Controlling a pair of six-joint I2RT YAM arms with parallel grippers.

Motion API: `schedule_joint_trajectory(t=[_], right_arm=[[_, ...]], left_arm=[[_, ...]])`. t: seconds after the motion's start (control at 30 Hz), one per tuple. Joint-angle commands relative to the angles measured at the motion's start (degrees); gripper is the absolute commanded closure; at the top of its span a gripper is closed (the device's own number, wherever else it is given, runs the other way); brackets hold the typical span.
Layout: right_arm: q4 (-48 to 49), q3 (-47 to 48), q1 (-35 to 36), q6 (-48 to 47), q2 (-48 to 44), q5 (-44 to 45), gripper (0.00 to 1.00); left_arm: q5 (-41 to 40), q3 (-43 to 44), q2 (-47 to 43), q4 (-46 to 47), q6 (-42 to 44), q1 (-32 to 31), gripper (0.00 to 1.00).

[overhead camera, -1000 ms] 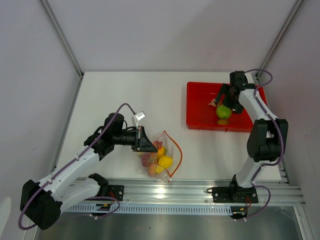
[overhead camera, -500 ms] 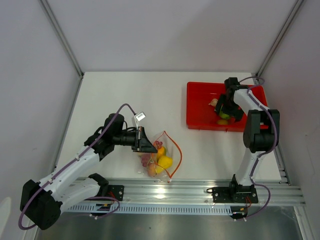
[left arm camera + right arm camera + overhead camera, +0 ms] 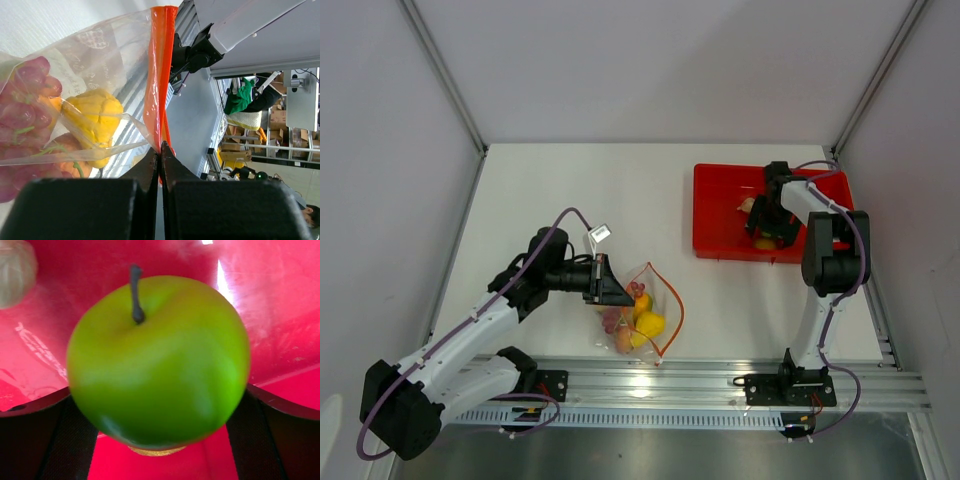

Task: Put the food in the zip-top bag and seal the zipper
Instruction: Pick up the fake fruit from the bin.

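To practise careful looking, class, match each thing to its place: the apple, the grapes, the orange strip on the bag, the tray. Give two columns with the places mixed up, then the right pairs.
Things
1. apple
2. grapes
3. orange strip
4. tray

Places
A. pinched in the left gripper
B. inside the clear bag
C. between the fingers of the right gripper
D. directly on the white table, at its right side

Pairs: 1-C; 2-B; 3-A; 4-D

Red tray [image 3: 720, 215] at white table's [image 3: 600, 190] far right; pale ridged lump [image 3: 15, 270] lying inside tray.
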Motion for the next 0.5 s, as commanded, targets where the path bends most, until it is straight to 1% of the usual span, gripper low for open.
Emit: schedule_joint_trajectory(t=[0.0,0.2,0.23,0.3,0.33,0.4,0.43,0.47], right_arm=[[2.0,-2.0,0.7,-0.3,0.4,0.5,0.13],[4.7,-4.2,0.5,-0.8,-1.0,1.2,0.26],[4.8,-4.2,0.4,-0.9,-1.0,1.5,0.34],[5.2,-4.2,0.1,-1.5,-1.2,1.6,0.43],[5.5,-4.2,0.1,-1.8,-1.4,1.6,0.51],[5.6,-4.2,0.0,-2.0,-2.1,1.6,0.58],[5.7,-4.1,0.0,-2.1,-2.5,1.8,0.67],[5.8,-4.0,0.0,-2.2,-2.6,2.0,0.71]], left_arm=[[0.4,0.1,-0.5,0.5,1.1,-0.4,0.99],[0.3,0.1,-0.5,0.2,0.9,-0.3,0.99],[0.2,0.1,-0.6,0.2,0.8,-0.4,0.99],[0.2,0.1,-0.5,0.0,0.9,-0.3,0.99],[0.2,0.1,-0.5,-0.2,0.9,-0.3,1.00],[0.2,0.1,-0.5,-0.2,0.8,-0.3,0.99],[0.2,0.1,-0.5,-0.2,0.7,-0.3,0.99],[0.1,0.1,-0.5,-0.1,0.7,-0.3,0.99]])
